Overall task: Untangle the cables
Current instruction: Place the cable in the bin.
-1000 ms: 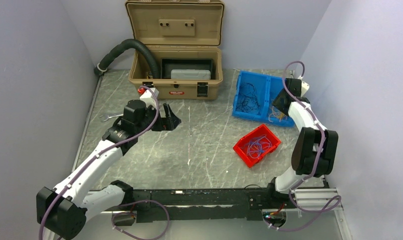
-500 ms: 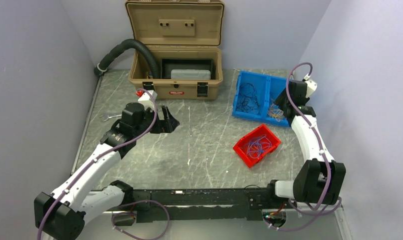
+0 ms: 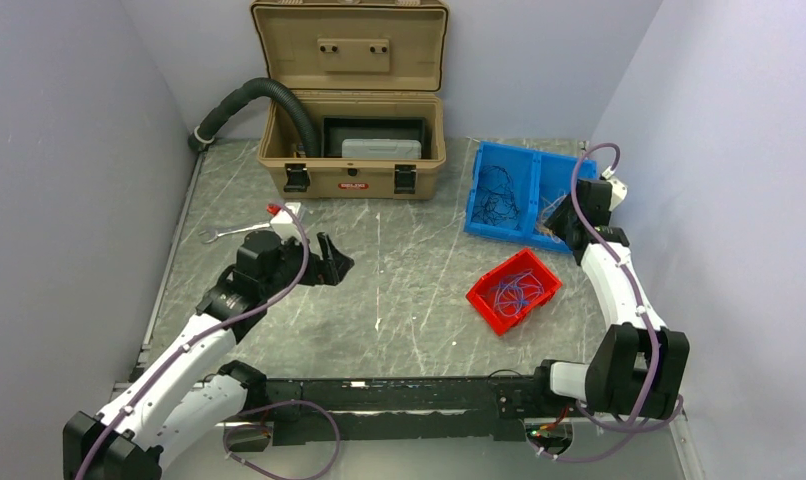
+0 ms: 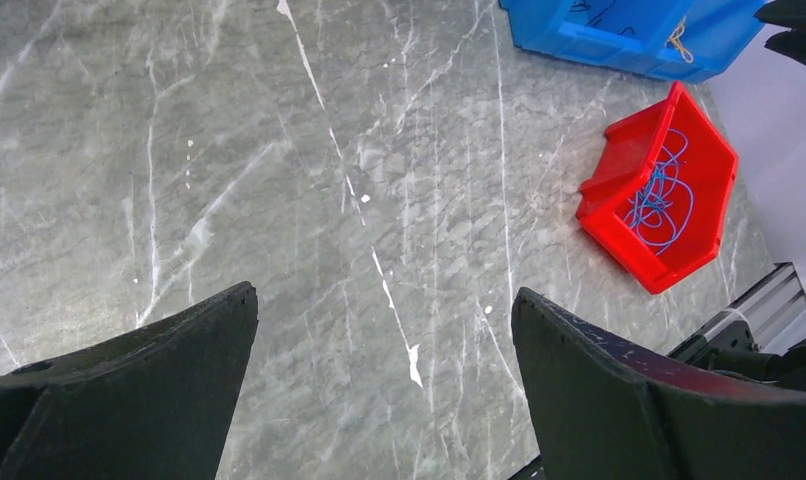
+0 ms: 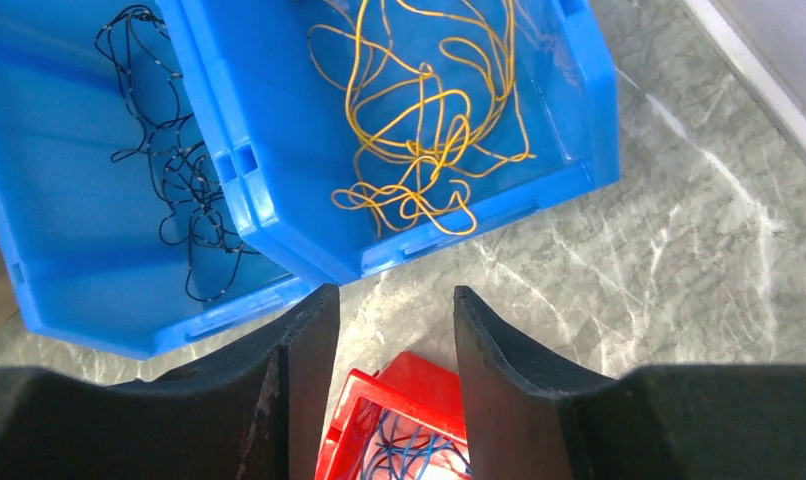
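over the last second the left gripper (image 3: 336, 267) has been drawn back from in front of the tan case (image 3: 351, 180) toward the lower left of the overhead view. it is now held above the table (image 3: 409, 300), its jaws spread wide with nothing between them. the right gripper (image 3: 569, 222) has been raised slightly at the blue bins (image 3: 476, 195) at the upper right, and its arm is still bent behind it. in the wrist view its fingers (image 5: 299, 350) are seen parted by a narrow gap, also empty, over the bins' near edge.

both grippers being empty is read as a drop just finished, so the sorting is judged to be at or near its end. no cable is seen lying outside a bin.

the cables are found split by colour. the black cables (image 5: 174, 170) are spread as thin, kinked loops in the left blue bin. the yellow cables (image 5: 429, 130) are piled in the right blue bin as wider curls that cross in a loose knot low in the pile. the blue cables (image 3: 514, 292) are coiled in the red bin (image 3: 484, 300), right of centre in the overhead view. each bundle is looped on itself, so some loosening within a colour may be left.
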You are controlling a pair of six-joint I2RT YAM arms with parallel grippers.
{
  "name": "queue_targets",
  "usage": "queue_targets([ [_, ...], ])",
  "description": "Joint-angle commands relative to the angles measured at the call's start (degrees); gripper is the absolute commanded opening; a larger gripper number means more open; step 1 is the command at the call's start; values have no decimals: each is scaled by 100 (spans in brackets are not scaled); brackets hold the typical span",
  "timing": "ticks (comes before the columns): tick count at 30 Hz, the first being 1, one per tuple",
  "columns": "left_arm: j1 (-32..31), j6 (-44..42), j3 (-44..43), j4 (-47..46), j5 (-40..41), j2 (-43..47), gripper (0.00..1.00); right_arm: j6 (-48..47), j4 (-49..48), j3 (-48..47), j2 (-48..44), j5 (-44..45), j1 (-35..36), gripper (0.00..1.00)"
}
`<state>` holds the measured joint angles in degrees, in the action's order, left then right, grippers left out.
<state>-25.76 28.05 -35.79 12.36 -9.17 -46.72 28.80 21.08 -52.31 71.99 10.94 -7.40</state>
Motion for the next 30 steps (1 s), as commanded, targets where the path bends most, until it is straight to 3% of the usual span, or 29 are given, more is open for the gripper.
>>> queue_targets([
  [1, -33, -213, 185, -521, 30, 97, 99, 114, -255, -15, 26, -225, -59, 47],
  [4, -33, -266, 399, -733, 43, 138, 99, 189, -301, -36, 162, -274, -68, 37],
  [8, -30, -347, 694, -1041, 89, 262, 99, 297, -299, -124, 321, -241, -82, 3],
  [9, -32, -360, 734, -1097, 97, 308, 99, 312, -302, -143, 351, -215, -86, 0],
  [21, -34, -321, 802, -1187, -6, 269, 99, 570, -620, -218, 1019, -415, -143, 0],
  [30, -34, -336, 734, -1187, 3, 185, 99, 680, -752, -668, 2061, -426, -239, 0],
])
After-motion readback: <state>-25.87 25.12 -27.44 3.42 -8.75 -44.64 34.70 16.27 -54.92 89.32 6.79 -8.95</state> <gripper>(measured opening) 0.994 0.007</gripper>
